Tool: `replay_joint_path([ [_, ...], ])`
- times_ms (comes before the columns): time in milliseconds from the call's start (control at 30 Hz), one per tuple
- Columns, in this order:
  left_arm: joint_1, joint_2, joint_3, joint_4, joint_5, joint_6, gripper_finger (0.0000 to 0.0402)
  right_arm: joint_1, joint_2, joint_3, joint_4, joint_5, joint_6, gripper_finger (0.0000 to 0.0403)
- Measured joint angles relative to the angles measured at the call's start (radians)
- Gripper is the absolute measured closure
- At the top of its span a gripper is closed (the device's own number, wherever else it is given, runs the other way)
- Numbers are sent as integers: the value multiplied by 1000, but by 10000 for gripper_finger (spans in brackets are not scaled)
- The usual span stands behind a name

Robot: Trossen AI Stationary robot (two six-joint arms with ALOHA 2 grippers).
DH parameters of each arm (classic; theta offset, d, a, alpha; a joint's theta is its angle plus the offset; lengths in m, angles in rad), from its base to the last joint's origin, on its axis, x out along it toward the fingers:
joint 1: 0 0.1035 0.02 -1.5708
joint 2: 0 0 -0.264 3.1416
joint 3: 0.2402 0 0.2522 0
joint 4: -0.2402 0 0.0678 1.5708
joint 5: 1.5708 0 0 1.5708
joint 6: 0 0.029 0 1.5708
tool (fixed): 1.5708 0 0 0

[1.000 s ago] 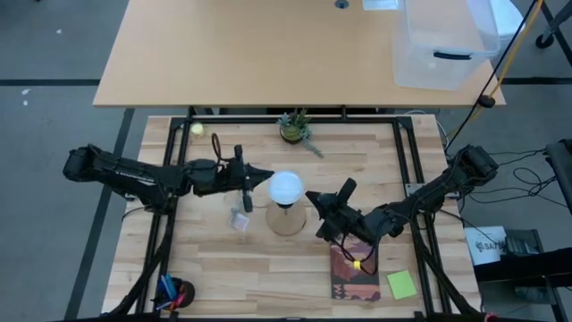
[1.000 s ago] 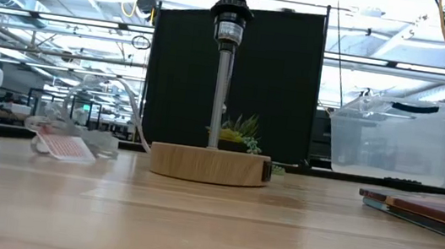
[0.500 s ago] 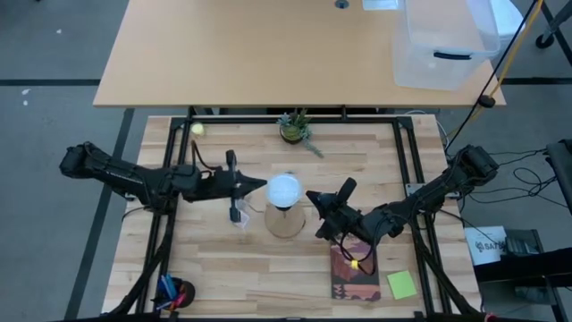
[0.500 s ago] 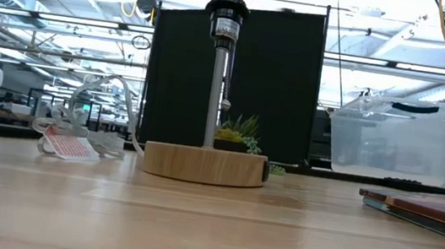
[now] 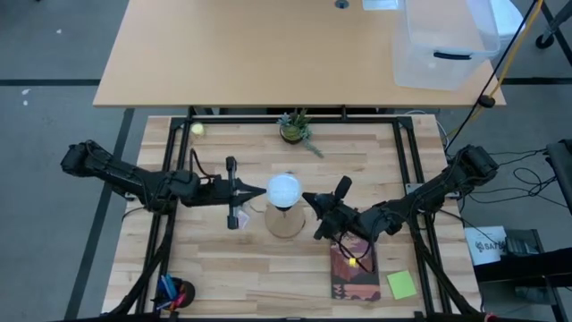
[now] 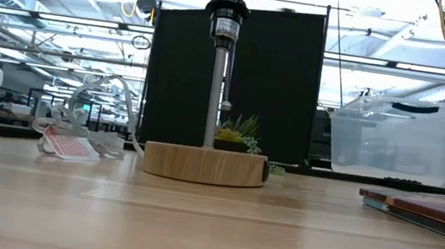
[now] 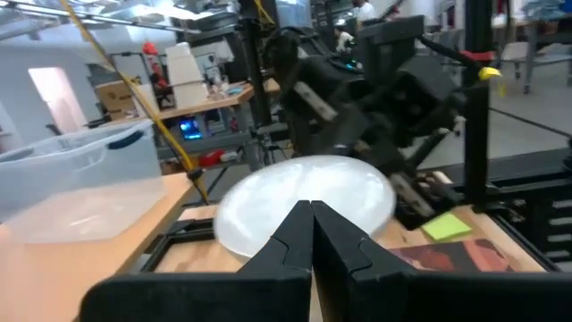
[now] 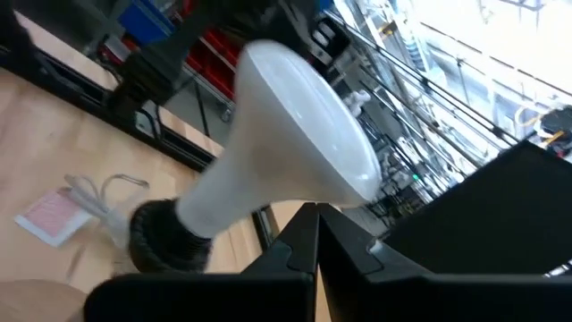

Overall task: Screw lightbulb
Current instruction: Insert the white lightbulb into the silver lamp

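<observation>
White lightbulb [image 5: 284,189] sits socketed between both grippers' closed, empty jaws; plant [image 5: 294,127] behind, book [image 5: 355,273] beside.

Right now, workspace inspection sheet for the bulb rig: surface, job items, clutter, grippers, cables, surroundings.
Surface: wooden table, bare in front.
Job items: bulb sits in the black socket atop a post on the round wooden base.
Clutter: plant, small green ball, book, green sticky note, pen cup, tagged packet.
Grippers: left gripper at the bulb's left, jaws shut; right gripper at its right, jaws shut. Neither holds the bulb.
Cables: yellow cable at far right; dark leads on the floor by the right arm.
Surroundings: second table behind, carrying a clear bin; people seen in the background.
</observation>
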State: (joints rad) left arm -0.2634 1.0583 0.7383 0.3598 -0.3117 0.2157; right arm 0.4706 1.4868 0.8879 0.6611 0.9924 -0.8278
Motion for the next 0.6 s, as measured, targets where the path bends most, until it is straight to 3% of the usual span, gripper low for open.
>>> replay_joint_path([
  [133, 0, 2, 0, -4, 48, -2, 401, -31, 0, 0, 17, 4, -1, 403],
  [600, 38, 2, 0, -34, 45, -27, 401, -79, 0, 0, 56, -52, -43, 403],
])
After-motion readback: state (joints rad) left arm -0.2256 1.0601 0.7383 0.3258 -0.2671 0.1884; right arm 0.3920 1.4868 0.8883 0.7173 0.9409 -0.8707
